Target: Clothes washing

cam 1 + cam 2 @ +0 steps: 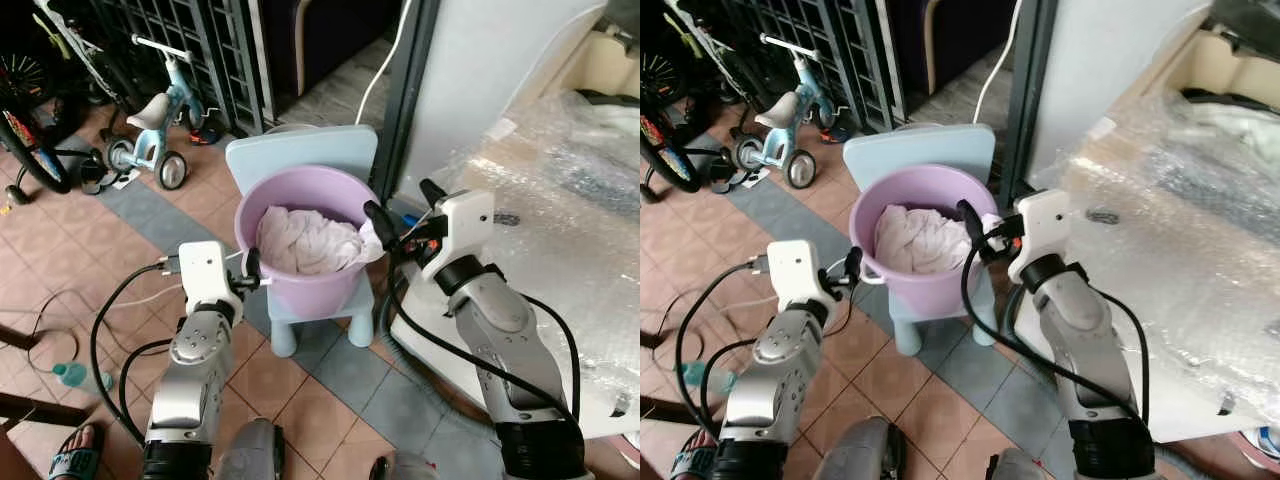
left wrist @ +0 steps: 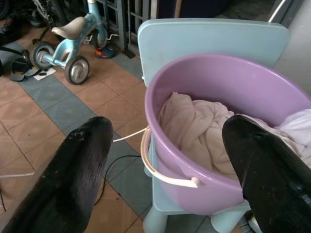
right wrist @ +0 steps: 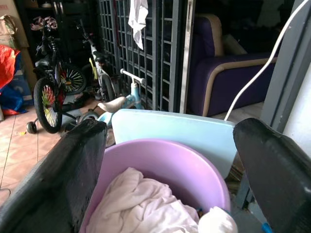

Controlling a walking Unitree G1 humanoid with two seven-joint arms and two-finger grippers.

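Note:
A purple bucket (image 1: 310, 290) stands on a small light-blue chair (image 1: 300, 150) and holds a heap of white clothes (image 1: 305, 240). A fold of the cloth (image 1: 368, 243) hangs over the bucket's right rim. My left gripper (image 1: 252, 268) is open beside the bucket's left wall; in the left wrist view its fingers (image 2: 73, 165) spread wide before the cream handle (image 2: 160, 172). My right gripper (image 1: 403, 205) is open at the right rim, one finger over the bucket's inside and one outside it. In the right wrist view the clothes (image 3: 141, 204) lie below that gripper (image 3: 167, 128).
A white washing machine (image 1: 560, 230) draped in bubble wrap stands at my right, with cables and a hose at its foot. A blue tricycle (image 1: 150, 130), a bicycle (image 1: 25, 140) and a metal grille (image 1: 190, 40) are behind. A green bottle (image 1: 75, 375) and a person's sandalled foot (image 1: 75, 455) are on the tiles.

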